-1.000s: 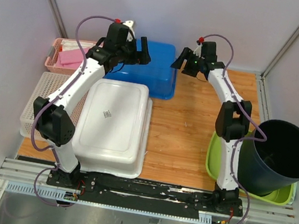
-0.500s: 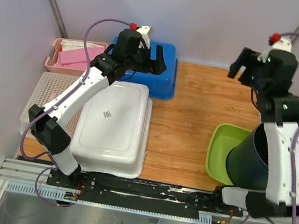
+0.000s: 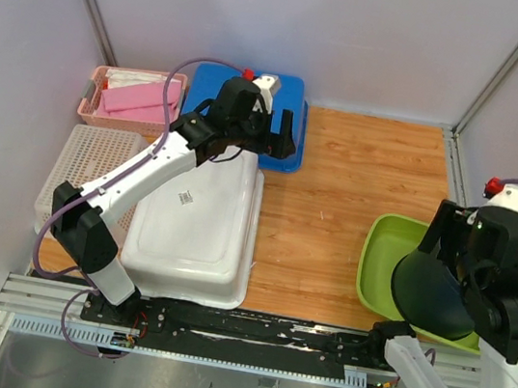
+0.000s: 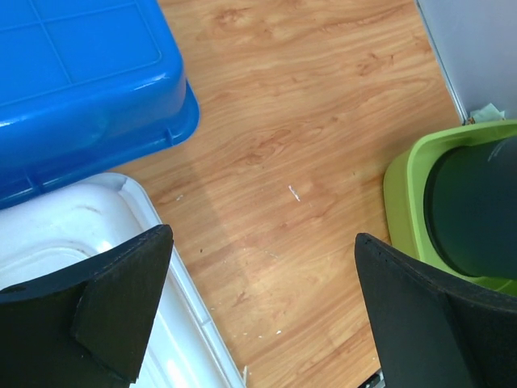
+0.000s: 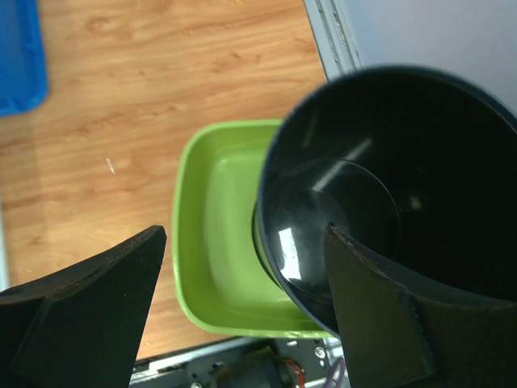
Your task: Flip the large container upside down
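Plainly left end effector [image 4: 262,271], right end effector [image 5: 245,242] spread wide, empty.

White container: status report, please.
Left gripper open, empty; right gripper open, empty above black bucket. White container lies bottom-up, label showing. Left arm crosses over it.

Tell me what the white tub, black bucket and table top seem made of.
White tub: likely plastic, smooth, soft sheen, rounded moulded corners.
Black bucket: likely plastic, glossy; highlights glint inside.
Table top: wood or wood-look laminate; grain shows.
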`<state>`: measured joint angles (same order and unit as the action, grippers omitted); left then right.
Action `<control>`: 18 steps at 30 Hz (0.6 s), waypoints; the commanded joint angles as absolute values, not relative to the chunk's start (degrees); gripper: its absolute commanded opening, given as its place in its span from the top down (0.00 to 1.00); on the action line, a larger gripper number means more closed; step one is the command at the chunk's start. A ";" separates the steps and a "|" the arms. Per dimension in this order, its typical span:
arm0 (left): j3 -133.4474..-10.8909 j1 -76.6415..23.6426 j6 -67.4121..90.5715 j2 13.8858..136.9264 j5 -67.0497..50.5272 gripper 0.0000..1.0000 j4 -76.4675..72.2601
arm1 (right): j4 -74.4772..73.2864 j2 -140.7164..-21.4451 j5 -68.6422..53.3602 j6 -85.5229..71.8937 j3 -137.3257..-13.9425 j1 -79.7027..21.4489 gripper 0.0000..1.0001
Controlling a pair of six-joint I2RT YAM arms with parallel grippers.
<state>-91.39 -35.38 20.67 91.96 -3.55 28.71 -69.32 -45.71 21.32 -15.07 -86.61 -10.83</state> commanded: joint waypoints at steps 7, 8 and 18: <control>-88.41 -36.39 20.84 89.75 -4.72 0.01 26.05 | -71.14 -44.64 24.16 -12.18 -75.82 -10.81 0.18; -88.22 -36.39 20.89 89.74 -4.67 0.01 25.98 | -70.97 -44.91 24.06 -12.10 -75.21 -10.87 0.18; -88.06 -36.47 21.19 90.46 -4.90 0.01 25.86 | -68.99 -47.60 22.97 -10.80 -71.49 -10.87 0.21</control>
<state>-87.94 -35.86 20.99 91.48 -4.27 27.46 -70.15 -47.18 22.98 -12.56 -72.79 -10.83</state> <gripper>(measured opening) 0.991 0.789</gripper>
